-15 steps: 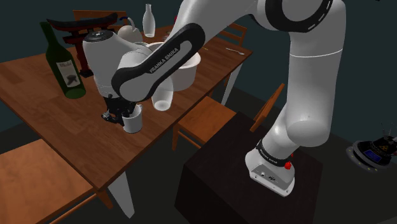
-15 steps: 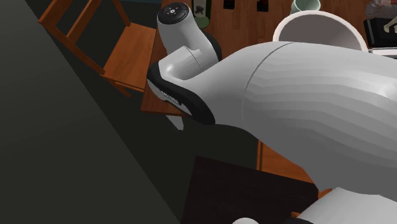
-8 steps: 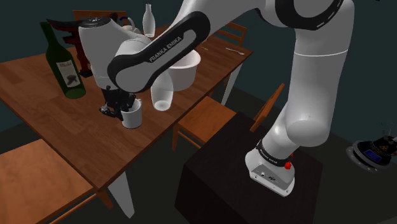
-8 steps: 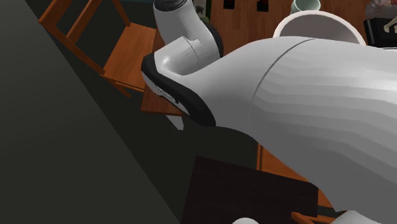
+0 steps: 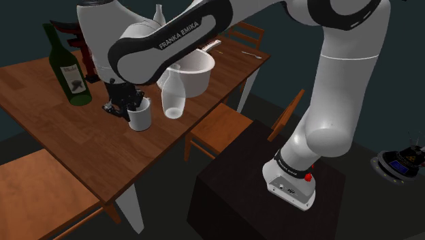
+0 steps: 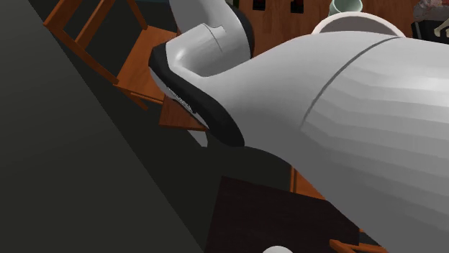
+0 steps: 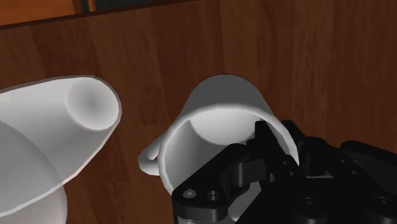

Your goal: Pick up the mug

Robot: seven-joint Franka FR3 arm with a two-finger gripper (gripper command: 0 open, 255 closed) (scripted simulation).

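Jaws tight on mug [image 7: 215, 113] rim.

We see a wooden table [image 5: 88, 136] with a green bottle [image 5: 67, 67] standing upright near its left edge in the shoulder view. A dark red arch-shaped stand [image 5: 75, 35] is behind the bottle, and a slim white bottle [image 5: 159, 15] is by the far edge. A white vase [image 5: 172, 99] stands just in front of a white bowl [image 5: 197, 75], near the edge that faces a chair [image 5: 219, 128]. A second chair [image 5: 34, 187] sits by the near corner.
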